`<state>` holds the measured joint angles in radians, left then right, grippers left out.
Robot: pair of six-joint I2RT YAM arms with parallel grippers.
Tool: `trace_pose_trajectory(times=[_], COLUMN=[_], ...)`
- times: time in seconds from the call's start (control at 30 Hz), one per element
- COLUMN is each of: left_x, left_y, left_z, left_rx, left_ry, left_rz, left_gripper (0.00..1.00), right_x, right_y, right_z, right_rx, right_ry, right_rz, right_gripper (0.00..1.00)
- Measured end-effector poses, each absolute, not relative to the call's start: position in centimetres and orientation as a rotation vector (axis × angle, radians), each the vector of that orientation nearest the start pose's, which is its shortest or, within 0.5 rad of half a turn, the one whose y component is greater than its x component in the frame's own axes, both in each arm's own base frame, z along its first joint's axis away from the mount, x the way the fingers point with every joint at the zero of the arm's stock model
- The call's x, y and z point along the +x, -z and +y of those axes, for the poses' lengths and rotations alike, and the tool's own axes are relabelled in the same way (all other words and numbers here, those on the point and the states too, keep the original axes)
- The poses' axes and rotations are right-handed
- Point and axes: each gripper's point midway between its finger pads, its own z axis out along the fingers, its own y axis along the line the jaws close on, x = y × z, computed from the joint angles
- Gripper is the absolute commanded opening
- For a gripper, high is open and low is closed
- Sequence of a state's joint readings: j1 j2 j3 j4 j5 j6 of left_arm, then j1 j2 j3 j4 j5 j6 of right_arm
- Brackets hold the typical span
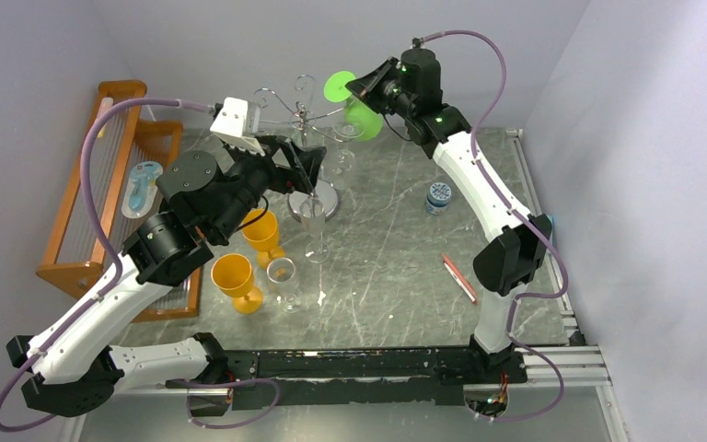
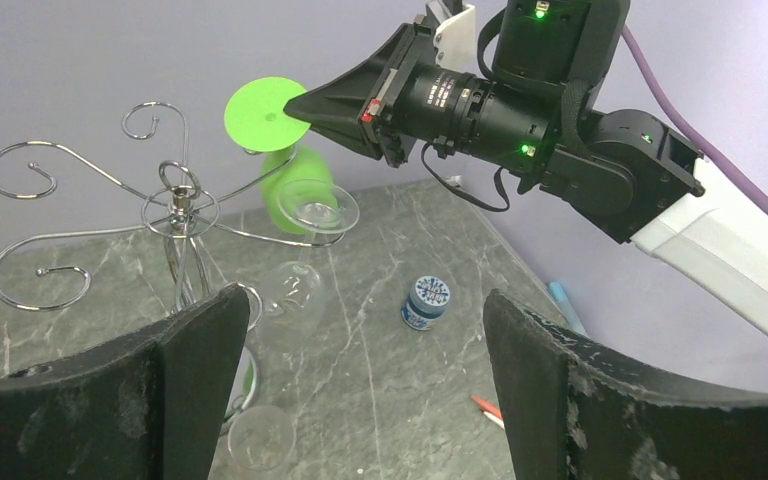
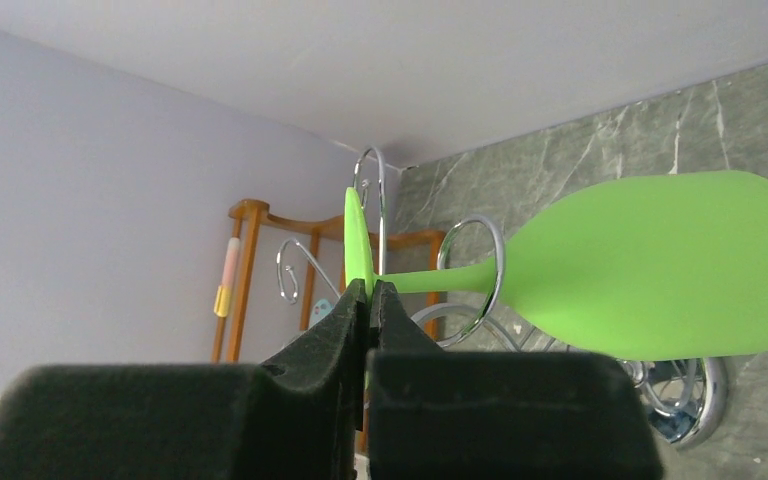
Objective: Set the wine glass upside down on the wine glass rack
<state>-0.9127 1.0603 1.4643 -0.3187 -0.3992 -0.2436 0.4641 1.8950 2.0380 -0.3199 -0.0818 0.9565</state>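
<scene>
Top external view: the right fingers [image 1: 352, 89] were clamped on the foot of the green wine glass [image 1: 361, 115]. The glass hung from them tilted, bowl lower than foot, just beside the curled top arms of the wine glass rack [image 1: 306, 109]. The left fingers [image 1: 304, 168] stood near the rack's pole, with nothing seen in them. Left wrist view: the left fingers [image 2: 362, 300] were spread wide, with nothing held between them. Beyond and above their tips the wine glass [image 2: 295, 185] hung close against the rack [image 2: 175, 200], beside a clear glass [image 2: 298, 290] already hanging inverted from one arm, a detail hard to read from above. Right wrist view: the right fingers [image 3: 370, 292] pinched the foot edge-on, and the stem ran out beyond their tips across a wire curl of the rack [image 3: 475, 268]. Whether the stem sat inside that curl could not be told. Assessment: the hanging step was in hand and not complete. The next move would call for sliding the stem into a free curl until the foot bore on the wire, then letting go.
</scene>
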Motion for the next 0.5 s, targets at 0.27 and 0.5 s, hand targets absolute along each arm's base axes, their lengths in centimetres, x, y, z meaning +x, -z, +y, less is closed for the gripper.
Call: trace_pose_trajectory(times=[0.27, 0.5], left_x=[25.2, 25.2], left_y=[-47.5, -47.5], left_z=[-22.9, -22.8], left_rx=[0.178, 0.173], left_ry=[0.633, 0.633], left_rz=[1.517, 1.517], left_gripper=[0.9, 0.9], right_x=[50.0, 51.7], right_y=[-39.1, -37.5], right_z=[29.8, 30.4], right_rx=[0.374, 0.347], right_ry=[-1.058, -1.037], right_rz=[1.82, 1.836], right_gripper=[0.0, 0.06])
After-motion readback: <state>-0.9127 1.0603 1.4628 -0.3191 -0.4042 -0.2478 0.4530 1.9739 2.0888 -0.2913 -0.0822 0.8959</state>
